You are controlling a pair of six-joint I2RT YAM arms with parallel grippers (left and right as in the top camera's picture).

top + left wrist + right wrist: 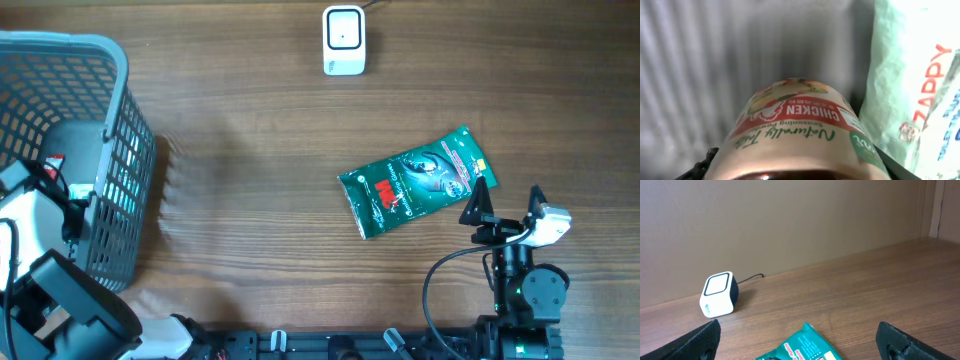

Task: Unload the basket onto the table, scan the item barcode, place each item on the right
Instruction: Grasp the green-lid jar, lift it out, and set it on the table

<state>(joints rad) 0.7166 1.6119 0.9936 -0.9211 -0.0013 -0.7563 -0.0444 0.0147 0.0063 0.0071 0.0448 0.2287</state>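
Inside the grey plastic mesh basket [130,170], the left gripper [795,169] straddles a beige-labelled chicken seasoning jar [790,130]; clamped or not, I cannot tell. Well right of the basket, the right gripper [508,205] gapes beside a green foil packet [415,182].

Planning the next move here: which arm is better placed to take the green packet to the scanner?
Right. The right gripper, open, sits beside the packet, scanner ahead of it. The left gripper is down in the basket, around a jar.

Green pouch [417,183], white scanner [344,40], grey mesh basket [126,160]
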